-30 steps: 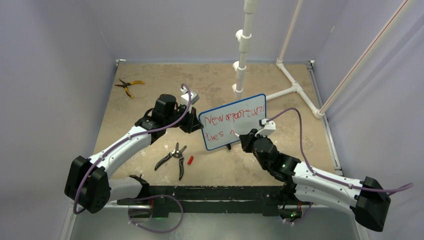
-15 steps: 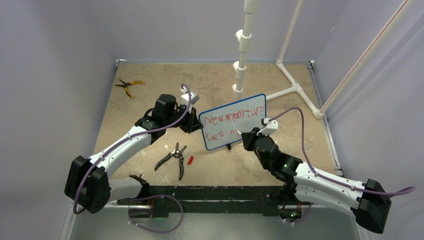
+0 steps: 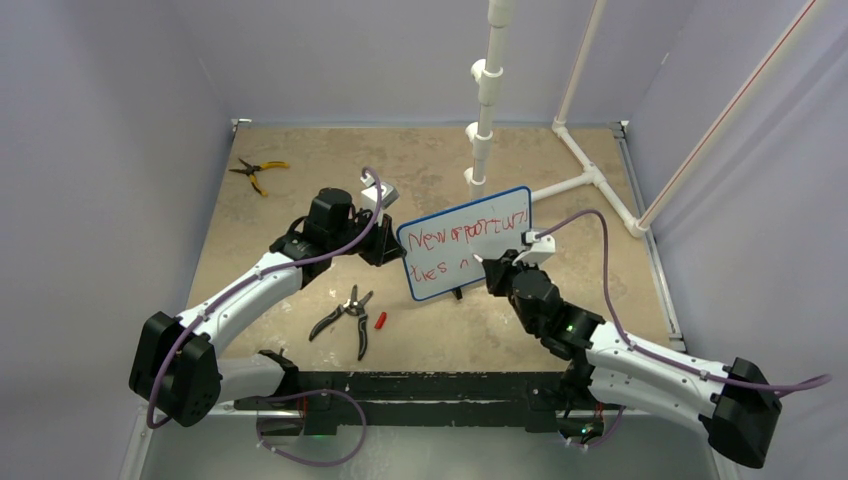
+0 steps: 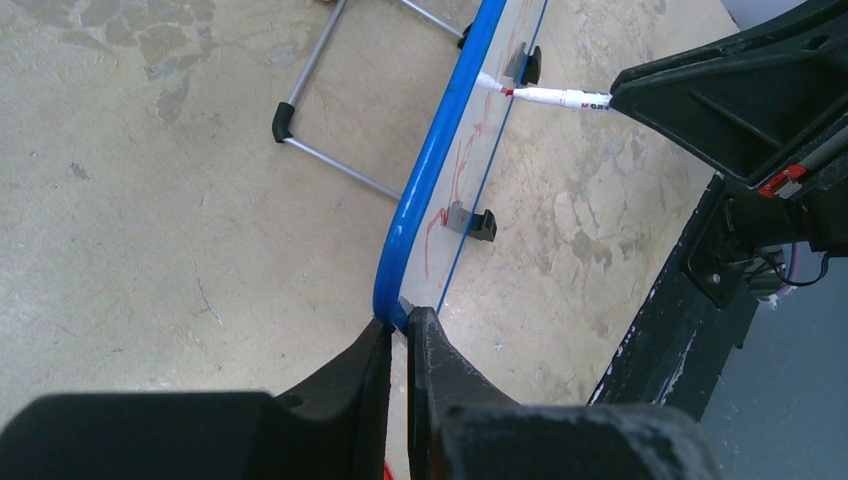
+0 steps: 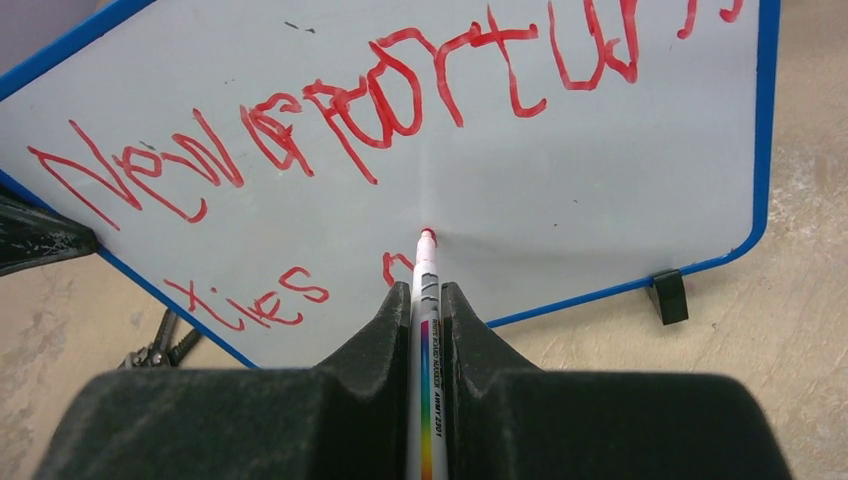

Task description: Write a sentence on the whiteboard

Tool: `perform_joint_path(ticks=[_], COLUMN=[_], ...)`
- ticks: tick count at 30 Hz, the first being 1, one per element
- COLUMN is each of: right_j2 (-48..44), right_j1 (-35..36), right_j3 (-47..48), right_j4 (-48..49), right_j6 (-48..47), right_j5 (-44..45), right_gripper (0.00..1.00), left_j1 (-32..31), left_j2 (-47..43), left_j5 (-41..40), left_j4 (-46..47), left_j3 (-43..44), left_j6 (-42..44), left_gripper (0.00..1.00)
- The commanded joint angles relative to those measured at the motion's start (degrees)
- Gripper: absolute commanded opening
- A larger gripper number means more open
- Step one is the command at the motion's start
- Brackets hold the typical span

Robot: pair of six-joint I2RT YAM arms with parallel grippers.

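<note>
- Tan, stone-patterned tabletop (image 3: 300,190) filled the walled bay, with a black mounting rail (image 3: 420,385) along its near edge.
- Just beyond the rail lay black-handled cutters (image 3: 345,315) and a small red cap (image 3: 380,320), near the board's lower left corner but apart from it.
- Mid-table, the left gripper (image 4: 402,325) was pinched tight on the blue frame at the left edge of the whiteboard (image 5: 560,170), steadying it upright on its feet.
- The right gripper (image 5: 425,292) was clamped on a red marker (image 5: 428,340), whose tip touched the board just right of the lower row's last stroke.
- The sentence (image 5: 330,120) filled the upper row to the right edge, while the lower row held only a few letters. The writing looked partway done.
- Good strokes would likely need light, even pressure, small letters level with that row, and a firm left hold, lest the board tip back on its wire stand (image 4: 320,120).
- Bare white lay open rightward up to the frame.
- Behind the board, a white pipe post (image 3: 483,130) stood near.
- Yellow-handled pliers (image 3: 258,170) lay well apart at the far left.
</note>
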Motion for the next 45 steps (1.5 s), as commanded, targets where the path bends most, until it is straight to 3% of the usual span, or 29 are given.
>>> perform_joint_path(ticks=[1, 18, 45], right_j2=[0.2, 1.3, -3.0], right_j1=[-0.4, -0.4, -0.4], right_j3=[1.1, 0.4, 2.5], right_j4=[1.6, -5.0, -1.7], right_j6=[0.7, 6.4, 0.8], right_j5=[-2.6, -1.2, 4.0], right_gripper=[0.0, 0.0, 0.0], left_j1=[0.1, 0.0, 0.1], left_j2=[-0.1, 0.1, 0.1], left_j5=[0.1, 0.5, 0.2], left_j4=[1.9, 2.0, 1.9], left_j3=[0.2, 0.2, 0.2], left_j6=[-0.1, -0.3, -0.1], left_gripper=[0.0, 0.0, 0.0])
